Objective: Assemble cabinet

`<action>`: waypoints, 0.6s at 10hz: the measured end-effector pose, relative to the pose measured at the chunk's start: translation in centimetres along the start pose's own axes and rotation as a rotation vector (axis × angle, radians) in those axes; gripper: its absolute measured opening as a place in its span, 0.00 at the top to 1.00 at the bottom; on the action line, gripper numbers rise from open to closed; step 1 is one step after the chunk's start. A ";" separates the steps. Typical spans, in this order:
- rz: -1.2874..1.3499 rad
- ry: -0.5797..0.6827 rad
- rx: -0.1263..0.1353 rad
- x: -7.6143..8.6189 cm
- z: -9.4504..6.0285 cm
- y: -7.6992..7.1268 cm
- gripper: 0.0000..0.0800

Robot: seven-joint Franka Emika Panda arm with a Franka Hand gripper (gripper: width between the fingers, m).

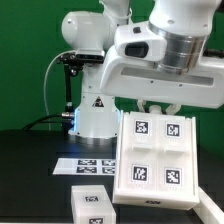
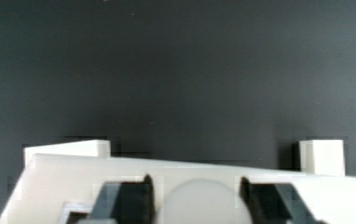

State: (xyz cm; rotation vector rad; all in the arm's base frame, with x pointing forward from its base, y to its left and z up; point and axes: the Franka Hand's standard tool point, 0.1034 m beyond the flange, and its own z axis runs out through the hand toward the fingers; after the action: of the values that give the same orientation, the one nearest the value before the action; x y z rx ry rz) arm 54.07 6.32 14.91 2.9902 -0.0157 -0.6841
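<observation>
**Cabinet held upright under the gripper**

Nearest us in the exterior view, a small part [image 1: 90, 205] lies flat on the black table [image 1: 30, 190], toward that view's left. Just beside it, to the view's right, we see the cabinet [image 1: 155, 155]. It is a white slab with four tags facing us, its long axis running up and down and its top leaning slightly toward the view's right. The gripper [image 1: 160, 108] sits directly above it, fingers drawn close onto the round knob on the cabinet's top. We cannot tell whether the lower edge touches the table. Farther back lies the marker board [image 1: 88, 162], then the arm's base [image 1: 95, 105]. In the wrist view, the cabinet's round white knob spans the space between the fingers.
</observation>
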 end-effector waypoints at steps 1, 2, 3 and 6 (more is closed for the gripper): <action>-0.052 -0.014 -0.009 0.8 -0.3 -0.3 0.72; -0.074 -0.028 -0.011 2.1 -0.8 0.3 0.72; -0.086 -0.025 -0.010 2.7 -1.0 0.9 0.72; -0.067 -0.054 -0.009 2.3 -0.8 0.9 0.72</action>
State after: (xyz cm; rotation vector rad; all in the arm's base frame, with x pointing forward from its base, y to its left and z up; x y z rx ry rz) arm 56.50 5.47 14.72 2.9756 0.0852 -0.7690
